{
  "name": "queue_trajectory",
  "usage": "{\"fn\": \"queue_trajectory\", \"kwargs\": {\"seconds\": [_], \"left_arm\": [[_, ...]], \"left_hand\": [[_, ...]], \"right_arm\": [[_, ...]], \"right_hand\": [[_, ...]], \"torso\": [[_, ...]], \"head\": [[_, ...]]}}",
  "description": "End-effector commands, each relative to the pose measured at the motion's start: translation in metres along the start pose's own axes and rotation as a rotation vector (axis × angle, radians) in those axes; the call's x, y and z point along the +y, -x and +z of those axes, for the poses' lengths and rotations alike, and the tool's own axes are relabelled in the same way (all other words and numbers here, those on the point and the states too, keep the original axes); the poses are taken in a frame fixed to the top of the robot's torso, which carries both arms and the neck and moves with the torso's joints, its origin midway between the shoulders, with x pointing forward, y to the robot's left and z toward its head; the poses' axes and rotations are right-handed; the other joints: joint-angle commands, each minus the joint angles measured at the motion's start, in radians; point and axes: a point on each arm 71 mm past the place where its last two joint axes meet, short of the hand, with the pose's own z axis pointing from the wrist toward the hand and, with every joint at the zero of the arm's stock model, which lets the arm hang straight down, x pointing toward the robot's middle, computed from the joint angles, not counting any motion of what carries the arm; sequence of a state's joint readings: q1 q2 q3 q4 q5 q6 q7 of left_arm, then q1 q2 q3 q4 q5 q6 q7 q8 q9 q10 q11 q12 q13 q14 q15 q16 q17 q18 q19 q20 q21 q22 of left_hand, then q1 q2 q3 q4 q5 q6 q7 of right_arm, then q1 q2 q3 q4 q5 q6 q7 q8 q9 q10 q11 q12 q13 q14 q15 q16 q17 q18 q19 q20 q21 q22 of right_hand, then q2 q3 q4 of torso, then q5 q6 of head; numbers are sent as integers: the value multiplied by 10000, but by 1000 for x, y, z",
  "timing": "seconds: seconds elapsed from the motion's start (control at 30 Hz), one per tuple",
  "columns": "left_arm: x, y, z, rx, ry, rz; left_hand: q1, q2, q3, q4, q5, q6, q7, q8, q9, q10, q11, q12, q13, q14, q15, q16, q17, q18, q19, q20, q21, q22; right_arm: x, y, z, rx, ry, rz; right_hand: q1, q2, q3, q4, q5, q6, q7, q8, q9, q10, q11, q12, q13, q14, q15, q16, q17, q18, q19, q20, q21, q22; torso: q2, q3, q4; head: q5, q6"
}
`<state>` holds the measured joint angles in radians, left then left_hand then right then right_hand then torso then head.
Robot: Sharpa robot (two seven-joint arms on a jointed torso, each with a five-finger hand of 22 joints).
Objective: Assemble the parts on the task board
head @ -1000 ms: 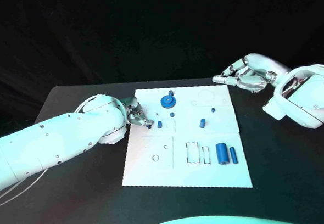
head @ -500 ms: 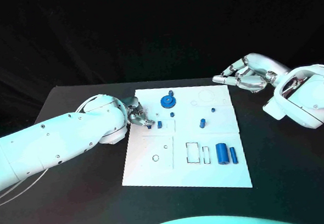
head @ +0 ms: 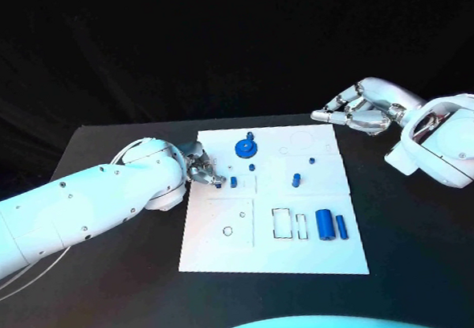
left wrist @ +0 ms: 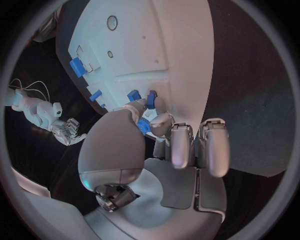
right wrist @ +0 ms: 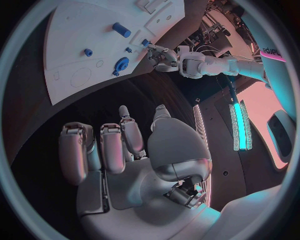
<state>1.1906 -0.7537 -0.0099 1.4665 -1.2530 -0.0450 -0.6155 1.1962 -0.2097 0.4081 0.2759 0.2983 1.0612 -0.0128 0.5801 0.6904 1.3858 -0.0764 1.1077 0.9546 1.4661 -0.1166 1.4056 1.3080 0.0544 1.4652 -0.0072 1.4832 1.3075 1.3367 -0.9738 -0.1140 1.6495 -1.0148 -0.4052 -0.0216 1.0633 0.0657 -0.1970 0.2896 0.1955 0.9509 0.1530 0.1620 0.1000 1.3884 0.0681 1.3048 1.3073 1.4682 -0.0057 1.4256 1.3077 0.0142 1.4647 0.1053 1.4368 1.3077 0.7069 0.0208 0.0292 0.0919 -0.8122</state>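
Note:
The white task board [head: 272, 241] lies in the middle of the black table. My left hand [head: 203, 170] hovers at the board's left edge, pinching a small blue part [head: 234, 183] between thumb and finger; the part [left wrist: 143, 125] shows between those fingertips [left wrist: 161, 120] in the left wrist view. A blue gear [head: 243, 148] sits at the far end, with a small blue peg [head: 252, 166] near it and another [head: 296, 179] in the middle. Two blue cylinders [head: 325, 224] lie near the right edge. My right hand [head: 354, 113] hangs beyond the far right corner, fingers curled and holding nothing.
Outlined slots [head: 281, 222] and a small ring outline [head: 227, 231] mark the board's near half. Black table [head: 113, 293] surrounds the board on all sides. In the right wrist view the board [right wrist: 75, 30] and the left hand [right wrist: 161, 55] lie ahead of my right hand [right wrist: 119, 150].

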Motion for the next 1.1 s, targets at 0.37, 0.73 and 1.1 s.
{"fn": "queue_trajectory", "kwargs": {"seconds": [0.37,0.73,1.1], "left_arm": [[-2,-1,-1,145,-81,115],[-2,-1,-1,134,-66,102],[0,-2,1,366,43,178]], "left_hand": [[278,80,48,-60,34,-1,-50,14,31,33,-45,22,-61,619,-99,-5,1035,-199,354,-58,46,1195],[345,114,85,-66,36,2,-52,10,37,39,-46,21,-67,619,-99,-5,1035,-200,356,-58,48,1199],[-198,86,-402,155,-5,53,0,-5,84,35,-1,-13,-147,619,-75,-8,1034,-200,355,-35,44,1202]], "right_arm": [[1,0,1,-3,86,-23],[1,-1,1,3,88,-19],[0,-1,0,-8,88,-18]], "right_hand": [[50,50,-71,2,37,15,-73,35,17,-49,-53,-28,344,565,-63,-33,512,203,262,-87,-36,1823],[50,50,-71,2,37,15,-73,35,17,-49,-53,-28,344,565,-63,-33,512,203,262,-87,-36,1823],[50,50,-71,2,37,15,-73,35,17,-49,-53,-28,344,565,-63,-33,512,203,262,-87,-36,1823]], "torso": [[5,-2,5],[6,4,-9],[-3,7,-8]], "head": [[27,-8],[36,-3],[28,-16]]}}
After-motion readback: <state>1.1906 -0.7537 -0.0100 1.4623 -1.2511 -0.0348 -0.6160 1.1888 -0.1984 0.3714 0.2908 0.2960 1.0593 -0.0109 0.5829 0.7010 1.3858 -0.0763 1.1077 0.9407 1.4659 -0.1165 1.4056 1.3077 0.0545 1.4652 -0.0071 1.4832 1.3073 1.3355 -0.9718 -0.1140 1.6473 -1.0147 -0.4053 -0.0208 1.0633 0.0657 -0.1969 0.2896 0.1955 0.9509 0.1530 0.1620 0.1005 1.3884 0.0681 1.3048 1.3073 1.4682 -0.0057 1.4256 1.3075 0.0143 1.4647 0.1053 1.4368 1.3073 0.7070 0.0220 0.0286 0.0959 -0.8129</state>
